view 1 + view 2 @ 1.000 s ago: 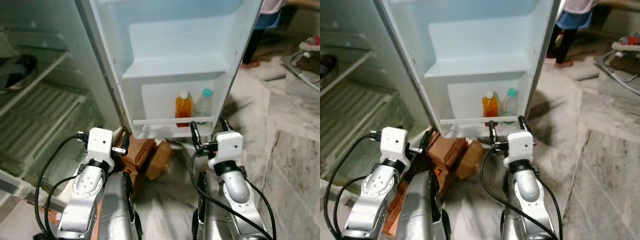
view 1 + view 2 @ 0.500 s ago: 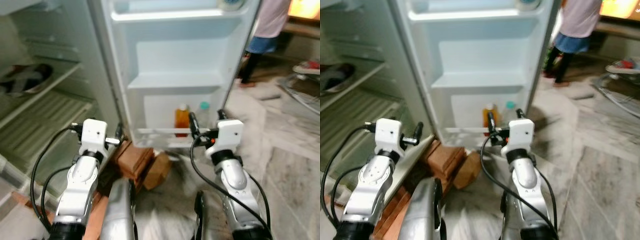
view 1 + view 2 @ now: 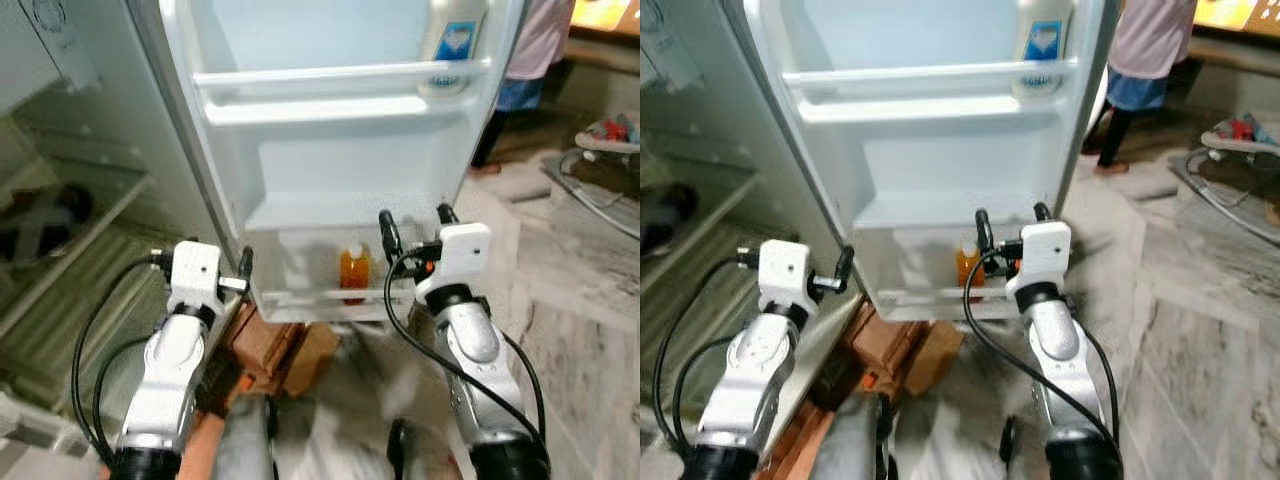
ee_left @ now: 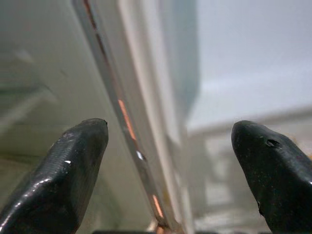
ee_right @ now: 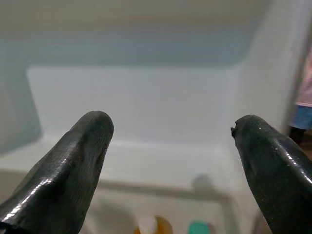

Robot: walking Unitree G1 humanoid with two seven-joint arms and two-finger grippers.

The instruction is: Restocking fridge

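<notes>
we face the open fridge door (image 3: 330, 170), nothing in hand.
orange bottle (image 3: 353, 272) already shelved; left gripper (image 4: 165, 165) and right gripper (image 3: 412, 222) both spread apart, more restocking likely left.

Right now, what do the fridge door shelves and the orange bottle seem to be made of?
The door shelves look like moulded white plastic, smooth and slightly glossy, with rounded edges. The orange bottle seems clear plastic with a white cap, since the orange liquid shows through, though glass cannot be ruled out.
</notes>
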